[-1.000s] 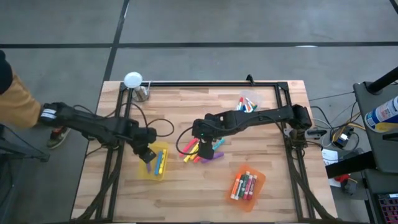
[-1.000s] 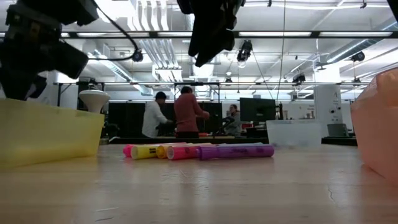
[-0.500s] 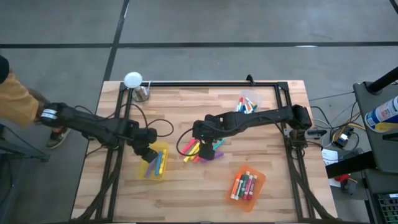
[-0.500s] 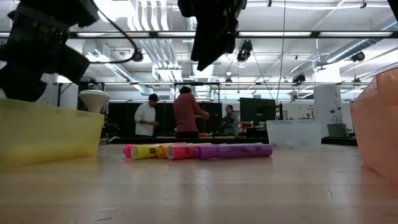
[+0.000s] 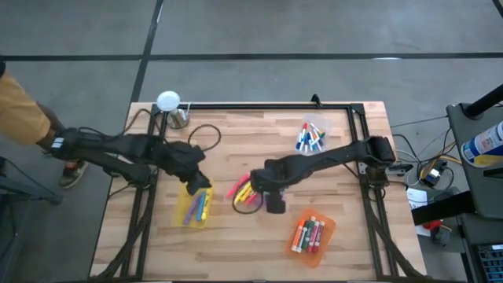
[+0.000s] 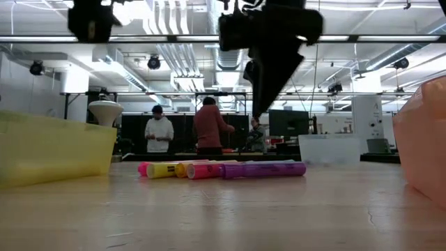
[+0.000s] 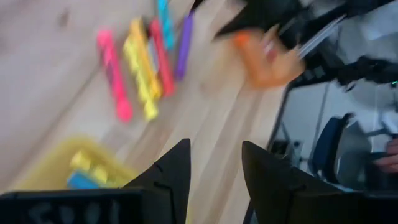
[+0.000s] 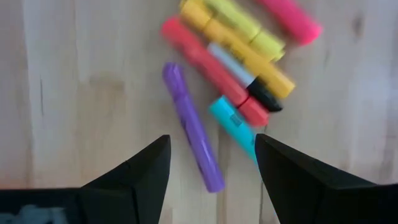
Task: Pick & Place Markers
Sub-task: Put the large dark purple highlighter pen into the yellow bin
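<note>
Several loose markers (image 5: 244,191) in pink, yellow, red, purple and teal lie side by side on the wooden table's middle. My right gripper (image 8: 212,143) hangs open above them, pointing down, over the purple marker (image 8: 193,124) and the teal marker (image 8: 233,127). In the low view it (image 6: 259,104) is well clear of the pile (image 6: 223,169). My left gripper (image 7: 214,149) is open and empty, raised above the far end of the yellow bin (image 5: 185,220), which holds a few markers (image 5: 196,206).
An orange bin (image 5: 328,233) with several markers sits near the front right. A clear bin (image 5: 310,134) with more markers stands at the far right. A white lamp and a metal cup (image 5: 178,118) are at the far left corner. People stand in the room behind.
My left gripper has risen from inside the yellow bin and drawn slightly toward the far edge, tipping more level. My right gripper has come down toward the loose markers and shifted toward the near edge. The marker pile has stayed where it was.
</note>
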